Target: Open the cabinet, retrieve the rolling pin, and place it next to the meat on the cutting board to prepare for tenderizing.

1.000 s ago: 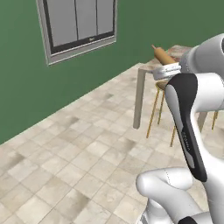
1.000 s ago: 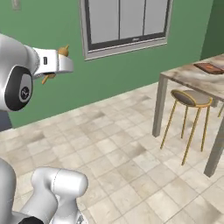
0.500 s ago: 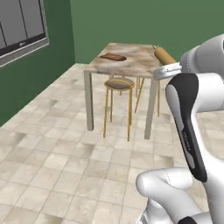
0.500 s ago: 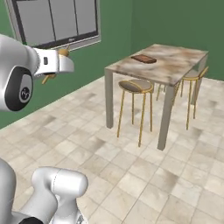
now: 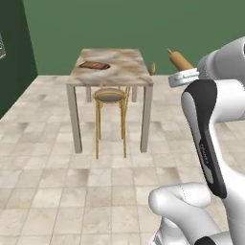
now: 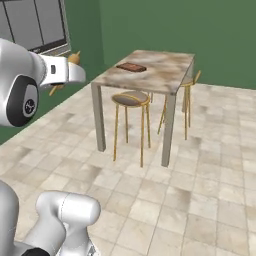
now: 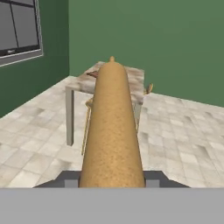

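Holding the light tan wooden rolling pin (image 7: pixel 112 127) lengthwise between two dark fingertips (image 7: pixel 70 178), the end effector (image 7: pixel 111 180) sits clamped on the cylinder's near end, one pad at each side, seen in the hand view. Pointing away from the hand toward the far green wall, with the thin knobbed handle at the far tip just above the barrel. Showing in the left base view as a short tan stub with its knob (image 5: pixel 178 59) poking up and to the left past the white wrist, high above the floor and well apart from the marble-patterned square surface (image 5: pixel 122 72) on pale grey legs. Peeking out in the right base view too, as a tan knob and handle (image 6: pixel 73 58) behind the white wrist at the left edge. Lying on the far left part of that surface, a dark reddish-brown rectangular wooden cutting board (image 5: pixel 94 65), also visible in the right base view (image 6: pixel 131 67); too small to tell any meat on it. Standing tucked under the near side, a round stool with a grey-brown seat and thin yellow legs (image 5: pixel 110 97), and a second yellow-legged seat (image 6: pixel 189 84) just beyond the right side. Hanging on the dark green side wall, a grey-framed window (image 6: pixel 36 26). Spreading underneath, beige stone floor tiles (image 5: pixel 57 191).
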